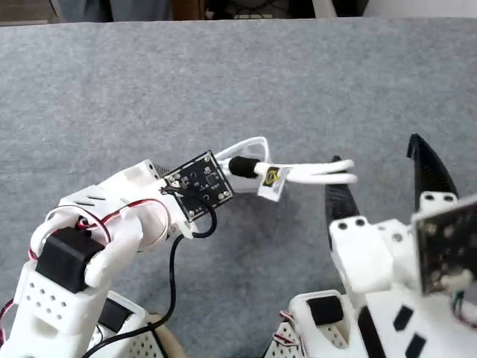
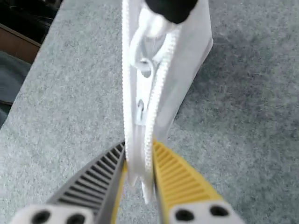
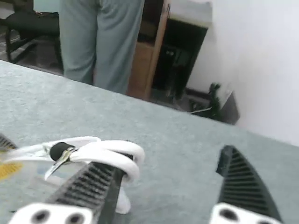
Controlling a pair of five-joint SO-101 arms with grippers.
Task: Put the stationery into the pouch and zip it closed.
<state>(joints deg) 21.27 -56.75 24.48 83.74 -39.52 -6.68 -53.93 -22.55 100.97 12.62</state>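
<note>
Left wrist view: the pouch is seen pinched by one end between the closed jaws of the left gripper, and its zipper runs away from the grip with the two rows of teeth parted. The pouch is held on edge over the grey tabletop, presumably so that its mouth is presented to the other arm and the zip can be drawn against a fixed end. A black, rounded piece sits on the white strap near the gripped end. In the high view the left arm is stretched low from the near-left corner toward the middle, its wrist turned inward. The right gripper is set at the looped end of the white strap with its jaws spread wide. One of them lies just under the white strap loop and nothing is gripped. Zipping is judged not yet begun.
</note>
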